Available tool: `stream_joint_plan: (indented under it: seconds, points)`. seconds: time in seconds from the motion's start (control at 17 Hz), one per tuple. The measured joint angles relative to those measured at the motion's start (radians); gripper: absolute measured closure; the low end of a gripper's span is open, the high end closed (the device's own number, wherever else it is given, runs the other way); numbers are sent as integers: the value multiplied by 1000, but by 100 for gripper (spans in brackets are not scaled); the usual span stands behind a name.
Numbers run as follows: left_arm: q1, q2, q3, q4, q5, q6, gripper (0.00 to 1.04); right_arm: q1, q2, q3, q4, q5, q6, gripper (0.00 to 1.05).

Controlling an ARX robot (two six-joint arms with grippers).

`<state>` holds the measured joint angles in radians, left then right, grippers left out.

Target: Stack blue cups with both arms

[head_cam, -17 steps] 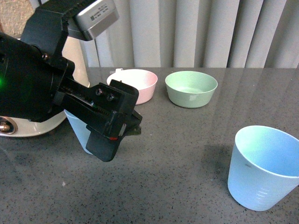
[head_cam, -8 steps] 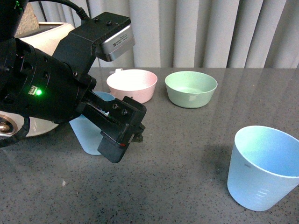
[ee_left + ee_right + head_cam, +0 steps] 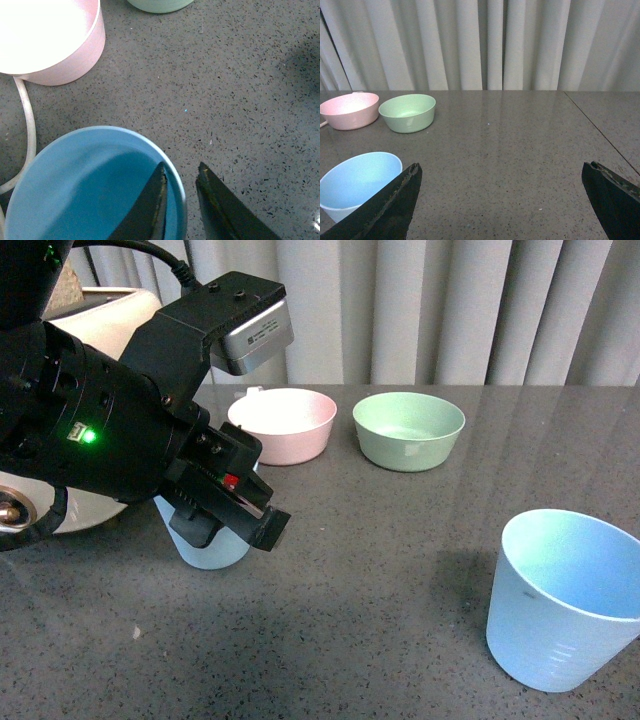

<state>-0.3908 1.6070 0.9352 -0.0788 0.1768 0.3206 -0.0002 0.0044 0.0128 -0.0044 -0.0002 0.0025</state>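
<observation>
One blue cup (image 3: 208, 548) stands upright at the left of the table, mostly hidden behind my left arm. In the left wrist view this cup (image 3: 80, 190) is seen from above. My left gripper (image 3: 181, 168) has closed on the cup's rim, with one jaw inside the cup and the other outside. In the front view the left gripper (image 3: 232, 520) is over this cup. The second blue cup (image 3: 562, 600) stands upright at the front right and also shows in the right wrist view (image 3: 355, 182). My right gripper (image 3: 502, 171) is wide open and empty, beside that cup.
A pink bowl (image 3: 284, 422) and a green bowl (image 3: 410, 428) stand at the back of the grey table. A white appliance (image 3: 45, 508) sits at the far left, with a white cord (image 3: 29, 125) beside the left cup. Curtains hang behind.
My left arm has turned and drawn back to the left, bringing its gripper down over the left cup's rim. The right cup and the bowls have not moved.
</observation>
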Motion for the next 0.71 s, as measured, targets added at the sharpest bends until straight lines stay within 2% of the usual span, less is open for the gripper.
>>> stream_joint_plan:
  seconds: [0.12, 0.18, 0.29, 0.53, 0.71]
  points:
    - [-5, -21, 0, -13, 7, 2, 101, 0, 0, 0, 0, 0, 0, 7]
    - [-8, -38, 0, -22, 8, 2, 103, 0, 0, 0, 0, 0, 0, 7]
    - [-51, -121, -12, -64, 39, 2, 103, 0, 0, 0, 0, 0, 0, 7]
    - [-195, -232, -63, -180, 93, 29, 103, 0, 0, 0, 0, 0, 0, 7]
    - [-224, -223, -79, -199, 99, 66, 103, 0, 0, 0, 0, 0, 0, 7]
